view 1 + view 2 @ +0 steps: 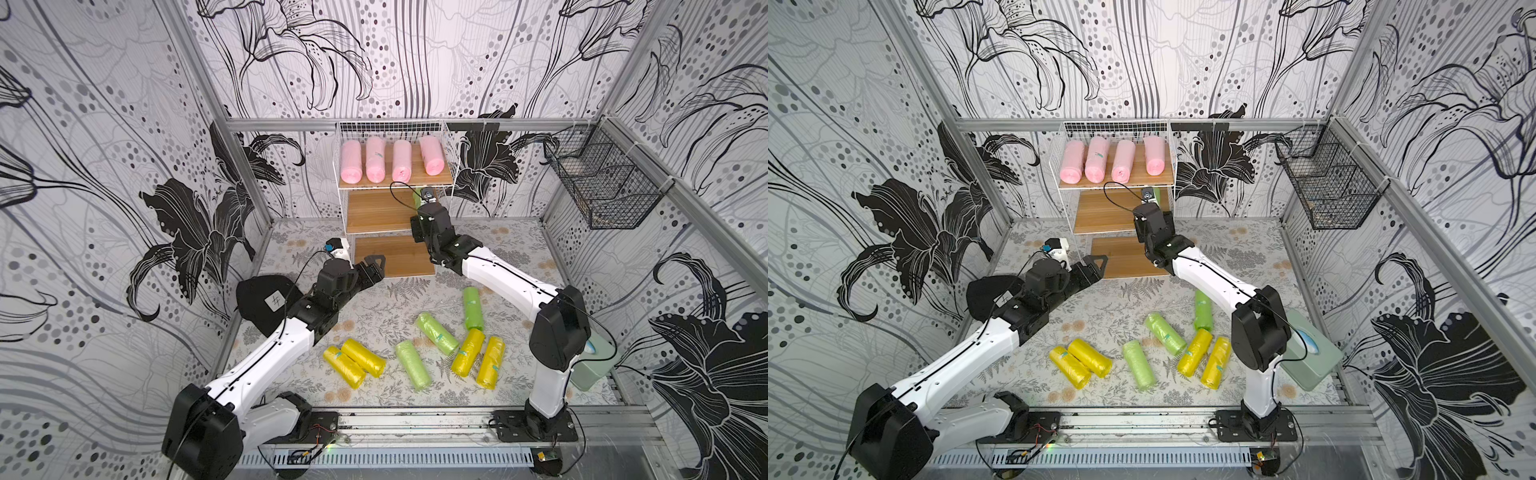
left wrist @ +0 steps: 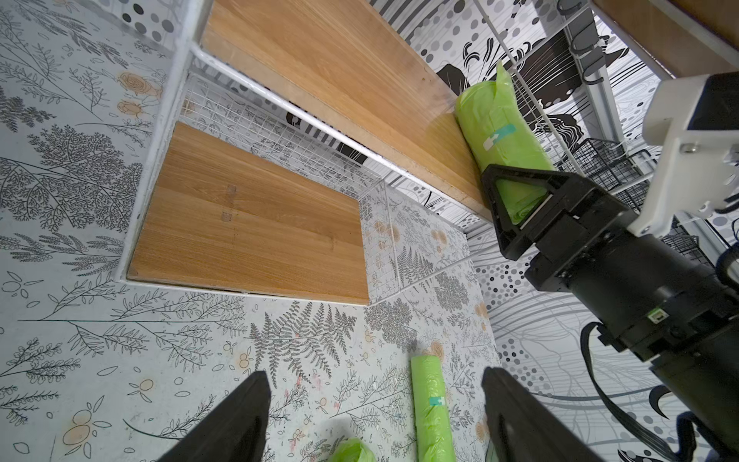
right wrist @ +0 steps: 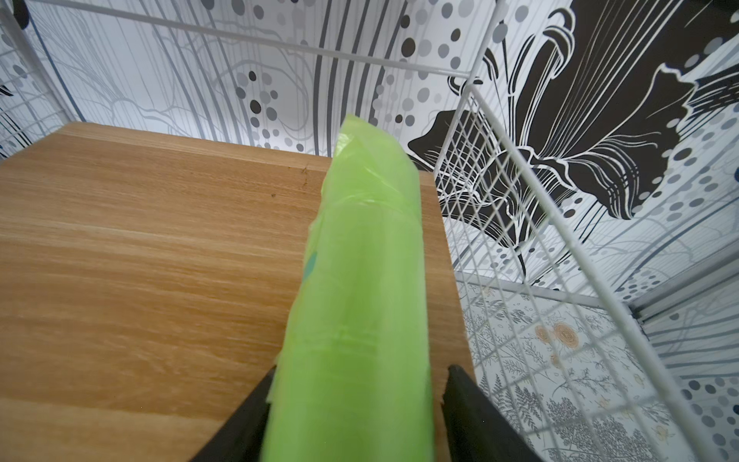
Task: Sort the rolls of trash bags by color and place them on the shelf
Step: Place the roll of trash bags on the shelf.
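A: How does the right tool (image 3: 360, 368) stand?

B: Part open around the near end of a green roll (image 3: 360, 260). One pad (image 3: 246, 424) lies against the plastic and the other shows a sliver of gap, so it looks loose rather than pinched. The roll lies on the middle board (image 3: 160, 260) of the shelf (image 1: 345, 208), along the board's right edge, just beside the wire side panel (image 3: 516, 224).

A: And the arms?

B: The right arm (image 1: 507, 276) stretches from the counter's front right corner, its wrist level with that board. The left arm (image 1: 270, 353) is bent. The left tool (image 1: 376, 270) hangs above the counter (image 1: 374, 316) off the bottom board's front left corner, fingers wide apart with nothing between them.

A: Materials?

B: The rolls are soft, crinkled, glossy plastic cylinders. The boards are light brown grained wood in a white wire grid. The counter has a fern-and-flower print.

A: Do the views differ?

B: The left wrist view shows the whole teal sticker (image 2: 498, 136) on the shelved roll, while the right wrist view catches only its edge. Both top views give just a sliver of green behind the wrist. Only they show four pink rolls (image 1: 375, 160) side by side on the top board. They also show four yellow rolls (image 1: 363, 357) and three more green ones (image 1: 412, 365) lying on the counter's front half.
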